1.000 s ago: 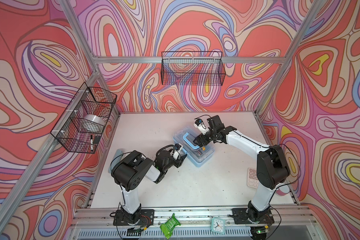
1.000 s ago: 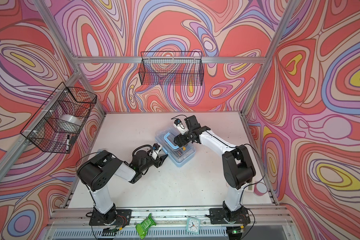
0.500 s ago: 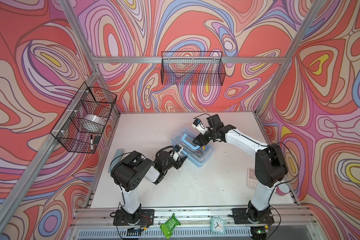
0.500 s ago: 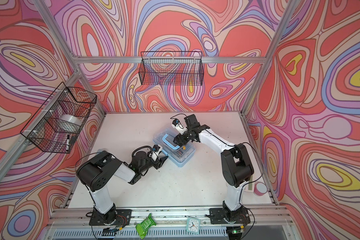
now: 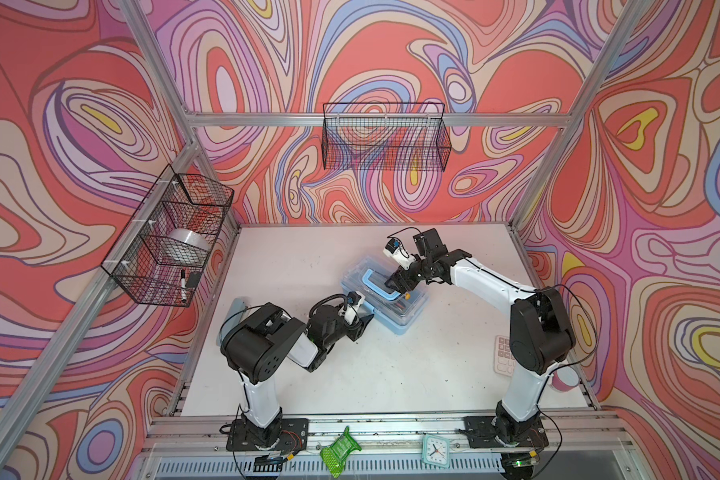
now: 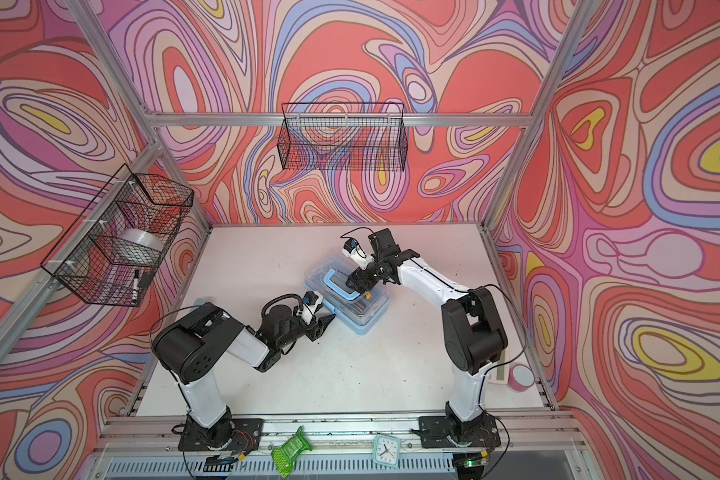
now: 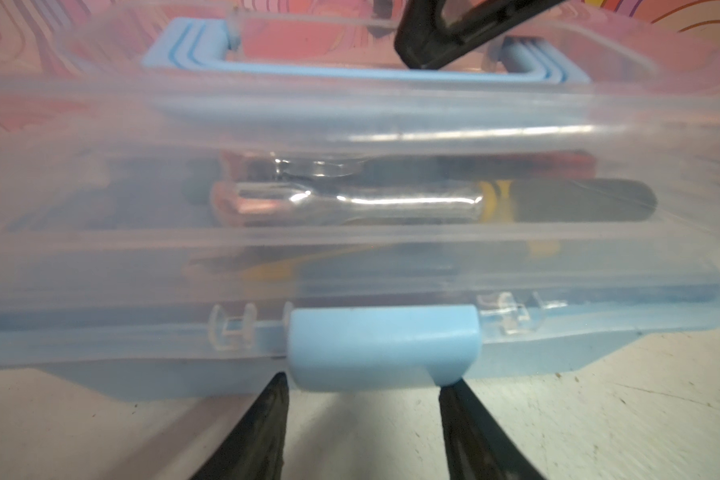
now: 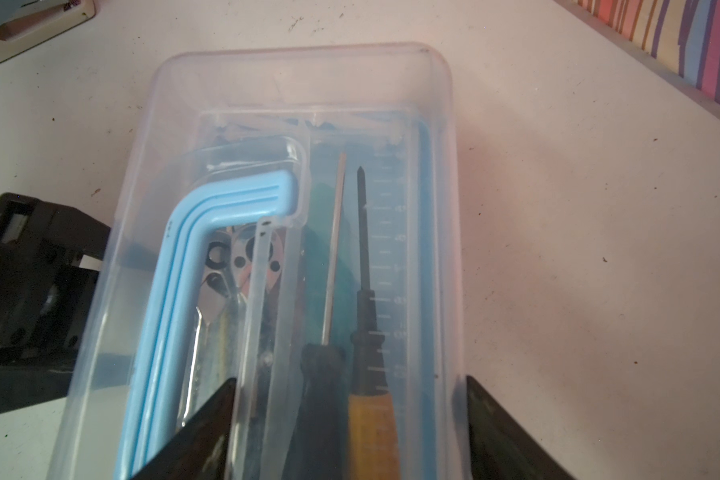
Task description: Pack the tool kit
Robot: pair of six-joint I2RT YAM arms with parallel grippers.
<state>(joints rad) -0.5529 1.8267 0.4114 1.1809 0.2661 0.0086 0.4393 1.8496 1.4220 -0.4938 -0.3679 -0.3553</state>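
Observation:
The tool kit (image 5: pixel 410 311) (image 6: pixel 364 311), a light blue box with its clear lid down and blue handle (image 5: pixel 374 283) lying flat, sits mid-table. My left gripper (image 5: pixel 368 320) (image 7: pixel 362 378) is low at the box's near-left side. It is open, its fingertips at the lower edge of the blue latch (image 7: pixel 383 345), one at each end. My right gripper (image 5: pixel 398 286) (image 8: pixel 350 379) grips the edge portion of the lid. One finger (image 8: pixel 208 419) is in the lid's hollow beside the handle, and the other finger (image 8: pixel 491 419) is past the box's side. Screwdrivers (image 8: pixel 371 432) and a chrome ratchet (image 7: pixel 350 203) show through the plastic.
A pink calculator (image 5: pixel 500 353) and a pink tape roll (image 5: pixel 565 380) lie near the right arm's base. A grey-blue stapler (image 5: pixel 235 309) lies behind the left arm. Wire baskets hang on the left wall (image 5: pixel 171 245) and back wall (image 5: pixel 385 137).
My right gripper has shifted slightly over the lid and its jaws have narrowed a little. The left gripper stays at the latch, and the box has turned slightly.

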